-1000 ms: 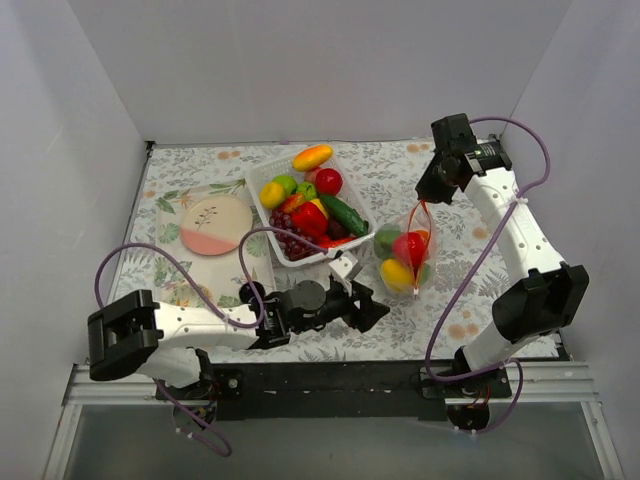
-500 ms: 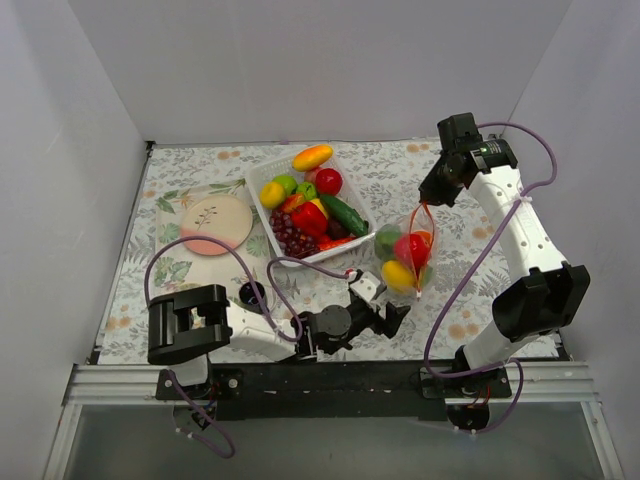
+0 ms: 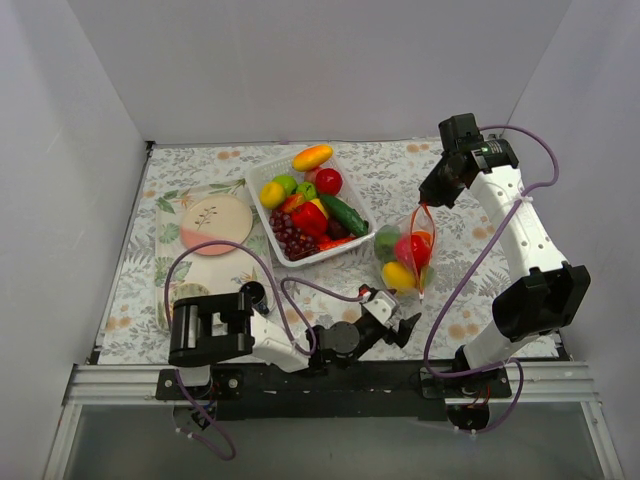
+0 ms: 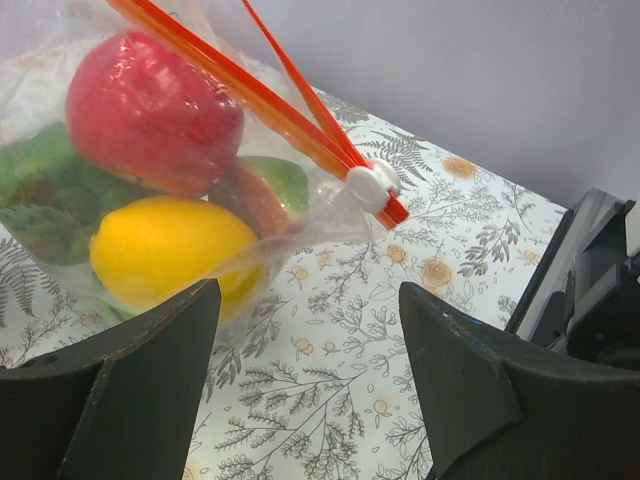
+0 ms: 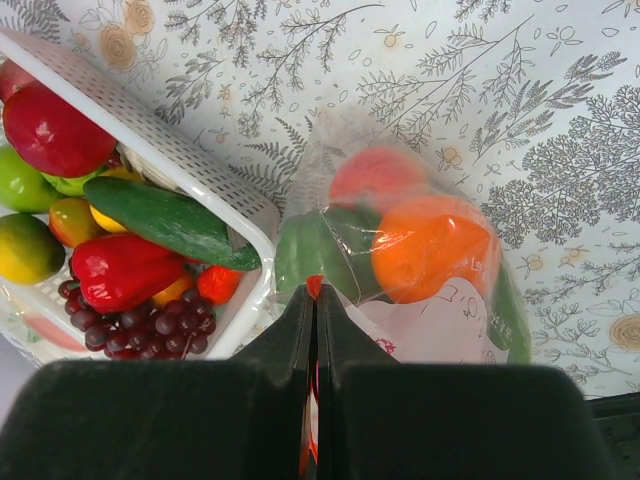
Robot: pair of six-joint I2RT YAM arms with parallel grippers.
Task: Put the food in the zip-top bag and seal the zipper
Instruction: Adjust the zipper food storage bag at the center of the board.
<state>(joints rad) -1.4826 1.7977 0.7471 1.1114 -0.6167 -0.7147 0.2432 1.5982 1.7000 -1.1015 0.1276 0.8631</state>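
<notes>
From above, we see the right end effector (image 3: 430, 200) pressed together on the upper end of the thin orange-red zipper strip (image 3: 432, 235). The clear crinkly zip-top bag (image 3: 405, 255) hangs below it, its base on the floral bench (image 3: 470, 300). The left end effector (image 3: 400, 322) sits low, with the bag just ahead of it. Left of the bag, a white perforated plastic basket (image 3: 335, 253) holds more glossy toy food.

In the left wrist view, the dark fingers (image 4: 110, 400) are spread and hold nothing. Ahead of them and slightly right is a small white zipper slider (image 4: 368, 187), where the strip's two strands meet. The strands part beyond it, so the mouth looks unsealed. Inside the bag are a red fruit (image 4: 150, 110), a yellow lemon (image 4: 170, 255) and green pieces.

In the right wrist view, the fingers pinch the strip directly below them. The bag further down shows an orange fruit (image 5: 435, 245) and a green pepper (image 5: 315, 250). To their left, the basket holds a cucumber (image 5: 165, 220), a red pepper (image 5: 120, 270) and grapes (image 5: 140, 325).

We judge that sealing is the step in hand. The next move calls for the left end effector to close on the slider and draw it along the taut strip.
</notes>
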